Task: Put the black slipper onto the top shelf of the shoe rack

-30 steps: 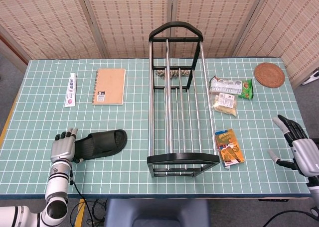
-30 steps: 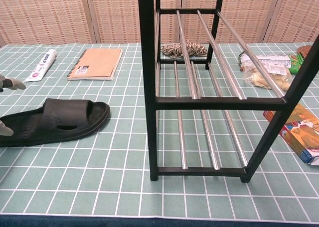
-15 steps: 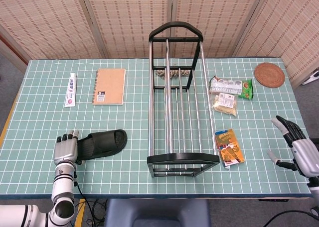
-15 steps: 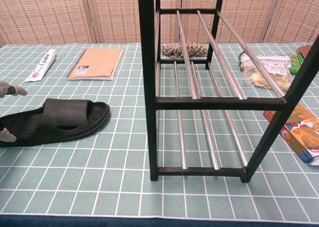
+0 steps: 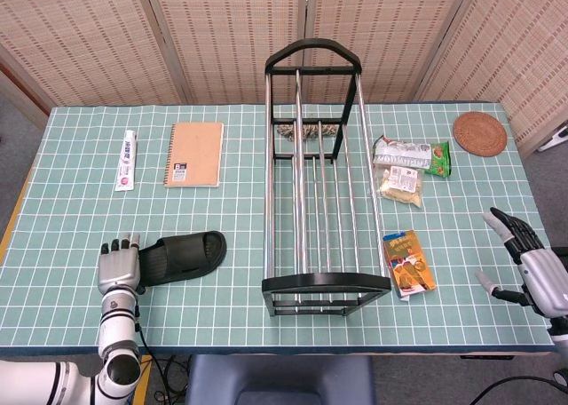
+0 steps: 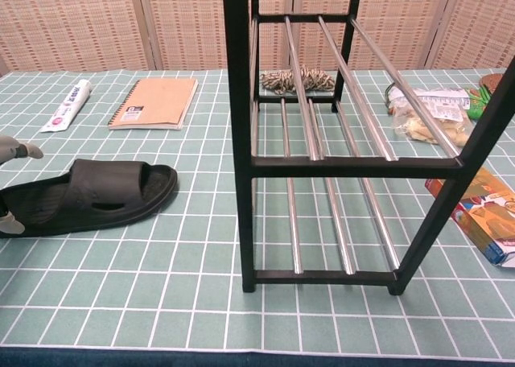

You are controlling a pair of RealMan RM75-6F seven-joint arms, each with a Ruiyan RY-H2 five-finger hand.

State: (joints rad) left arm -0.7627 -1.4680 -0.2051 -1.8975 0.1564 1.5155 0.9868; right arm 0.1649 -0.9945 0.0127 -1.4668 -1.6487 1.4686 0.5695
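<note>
Setting: woven bamboo screens (image 5: 222, 32) back a table (image 5: 71, 210) covered in a green grid cloth.
Change: the left hand (image 5: 118, 266) has barely shifted since a second ago, its fingertips still at the slipper's heel; the right hand (image 5: 532, 265) has barely moved.
Left hand: fingers (image 5: 120, 244) extended side by side, holding nothing; whether they touch the heel cannot be told. In the chest view only two fingertips (image 6: 18, 150) show at the frame's left edge.
Right hand: fingers spread apart, empty, at the table's right near corner.
Black slipper (image 5: 182, 255): lies flat on the cloth just beyond the left fingertips, toe pointing toward the rack; a matte black slide with a broad strap pierced by vent slots and a ribbed footbed.
Shoe rack (image 5: 318, 174): black frame with chrome rods, standing well beyond the slipper from the left fingers; both tiers hold no shoe.
Beyond the left fingers: toothpaste tube (image 5: 129, 159) and spiral notebook (image 5: 194, 154).
Ahead of the right fingers: orange snack packet (image 5: 409, 262), clear snack bags (image 5: 401, 167) and round woven coaster (image 5: 480, 133).
Behind the rack: coiled rope (image 6: 297, 80).
</note>
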